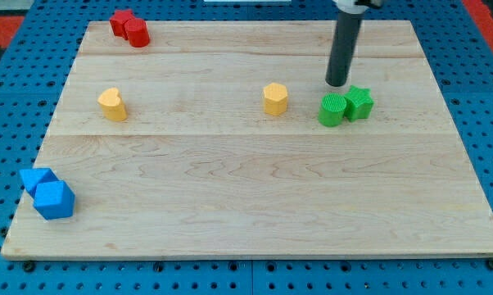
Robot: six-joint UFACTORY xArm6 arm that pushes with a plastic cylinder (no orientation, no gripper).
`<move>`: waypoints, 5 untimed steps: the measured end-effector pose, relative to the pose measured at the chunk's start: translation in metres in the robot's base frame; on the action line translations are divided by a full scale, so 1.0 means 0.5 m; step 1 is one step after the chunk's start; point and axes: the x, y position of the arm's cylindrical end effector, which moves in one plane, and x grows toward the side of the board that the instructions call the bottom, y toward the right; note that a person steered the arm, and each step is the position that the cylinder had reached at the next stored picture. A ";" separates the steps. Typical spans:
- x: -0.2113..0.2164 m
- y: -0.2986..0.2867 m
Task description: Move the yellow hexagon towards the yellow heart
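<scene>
The wooden counter (pixel 255 197) carries the yellow hexagon (pixel 275 98) near centre, with the yellow heart (pixel 112 104) well apart toward the view's left. My tip (pixel 336 83), a bare rod with no fingers to open or close, is moving at the hexagon's upper right, just above the green blocks (pixel 345 106).

Bright, even light covers the pale wooden surface (pixel 255 197), apparently from overhead, though no lamp is visible. Shadows are short and soft: a faint one hugs the yellow hexagon (pixel 275 98) and my tip (pixel 336 83). No glare. Focus is sharp throughout; edges show slight perspective taper only.
</scene>
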 end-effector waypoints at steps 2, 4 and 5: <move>0.045 -0.373; 0.076 -0.252; 0.123 -0.338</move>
